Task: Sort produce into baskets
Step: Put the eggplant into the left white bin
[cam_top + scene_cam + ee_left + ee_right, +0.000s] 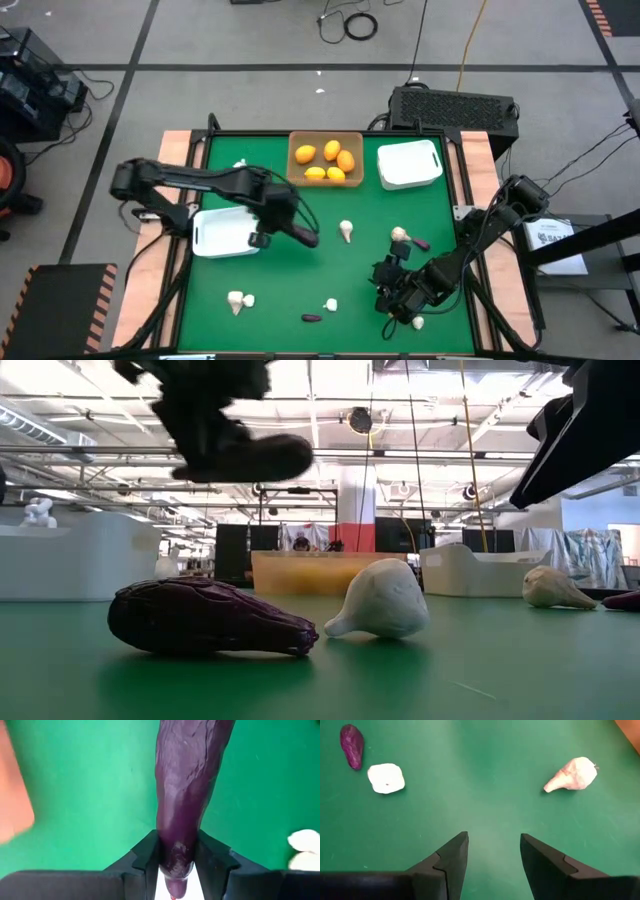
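Note:
My left gripper (292, 230) is shut on a dark purple elongated piece (190, 780), held above the green table beside the left white basket (225, 232). The tan basket (325, 160) at the far edge holds several orange and yellow fruits. A second white basket (410, 165) stands to its right. My right gripper (492, 855) hangs open over bare table at the near right. Garlic-like bulbs (346, 230) (400, 235) (238, 300) and two more purple pieces (312, 318) (421, 243) lie loose on the table. My left gripper pinches the purple piece by one narrow end (176, 857) between its two fingers (147, 855). The piece runs on past the fingertips, along the fingers. It is lifted clear of the table (255, 457).
In the low view a purple piece (210, 618) and a bulb (380, 600) lie close to the near edge. Past the right fingers lie a bulb (386, 778), a purple piece (351, 746) and another bulb (572, 774). Wooden rails border the table's sides (180, 150).

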Robot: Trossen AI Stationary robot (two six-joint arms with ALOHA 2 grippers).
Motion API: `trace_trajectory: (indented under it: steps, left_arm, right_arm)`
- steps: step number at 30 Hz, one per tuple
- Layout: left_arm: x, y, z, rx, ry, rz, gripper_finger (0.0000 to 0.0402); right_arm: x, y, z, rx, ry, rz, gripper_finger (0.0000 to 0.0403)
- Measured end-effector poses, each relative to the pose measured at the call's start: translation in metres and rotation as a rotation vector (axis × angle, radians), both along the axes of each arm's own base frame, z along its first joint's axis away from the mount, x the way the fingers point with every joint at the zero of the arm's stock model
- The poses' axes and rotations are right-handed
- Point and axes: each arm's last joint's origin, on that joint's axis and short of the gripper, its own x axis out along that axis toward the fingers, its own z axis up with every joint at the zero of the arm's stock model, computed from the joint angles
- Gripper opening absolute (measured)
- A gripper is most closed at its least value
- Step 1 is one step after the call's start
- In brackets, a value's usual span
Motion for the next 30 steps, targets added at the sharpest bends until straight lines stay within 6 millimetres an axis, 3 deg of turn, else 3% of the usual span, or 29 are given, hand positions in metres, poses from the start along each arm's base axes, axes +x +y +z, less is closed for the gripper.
trace_trajectory:
  steps: [7, 14, 24, 30]
  left_arm:
    - [-0.069, -0.004, 0.002, -0.045, -0.016, 0.230, 0.0110]
    - [-0.125, -0.009, -0.014, -0.102, -0.022, 0.445, 0.0110]
    - [-0.168, -0.006, -0.031, -0.059, 0.234, 0.739, 0.0110]
    - [-0.173, -0.005, -0.030, -0.048, 0.260, 0.747, 0.0109]
  right_arm:
    - [0.003, 0.002, 0.002, 0.008, -0.027, 0.024, 0.0171]
    - [0.007, 0.000, 0.002, 0.005, -0.035, 0.024, 0.0171]
    - [0.014, -0.003, 0.005, 0.006, -0.067, 0.037, 0.0171]
    - [0.016, -0.003, 0.005, -0.001, -0.073, 0.055, 0.0171]
